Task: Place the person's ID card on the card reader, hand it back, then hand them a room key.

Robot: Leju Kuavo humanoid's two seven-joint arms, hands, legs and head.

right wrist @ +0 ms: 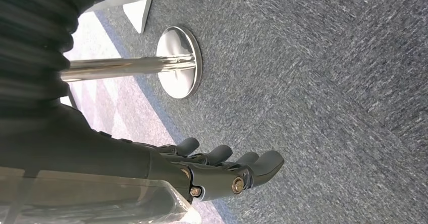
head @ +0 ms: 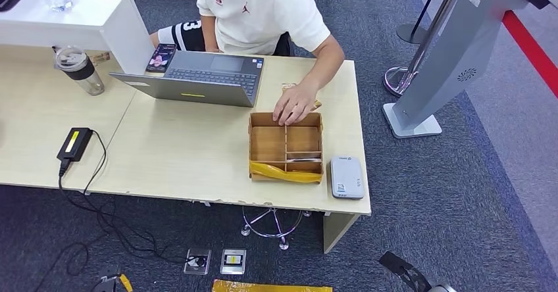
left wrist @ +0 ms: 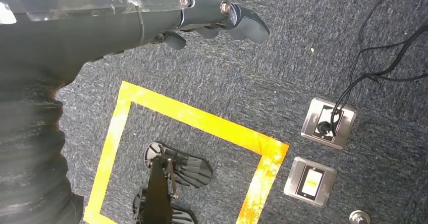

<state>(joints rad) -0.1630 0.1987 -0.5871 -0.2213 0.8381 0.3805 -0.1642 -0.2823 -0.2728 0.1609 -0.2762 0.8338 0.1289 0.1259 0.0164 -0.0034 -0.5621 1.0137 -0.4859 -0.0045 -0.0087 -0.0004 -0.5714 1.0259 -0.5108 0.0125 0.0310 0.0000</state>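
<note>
Card reader first: the small pale grey rounded-rectangle card reader lies flat near the front right corner of the light wooden table, just beside the brown wooden divided tray, whose front edge carries a strip of yellow tape. From the head view, a person in a white T-shirt sits across the table with one hand resting on the tray's far rim; whether a card is under those fingers I cannot tell. Further left sit an open grey laptop, a clear lidded tumbler and a black power adapter with its cable trailing off the table's edge. A silver kiosk stand rises off to the right on the blue-grey carpet. Over to the left wrist view, and the left hand hangs above the carpet, dark fingers loosely extended, holding nothing; below it a square of yellow floor tape and two metal floor sockets. Now the right wrist view: the right hand hangs above carpet too, fingers straight and side by side with nothing in them, near the chrome base of a barrier post.
</note>
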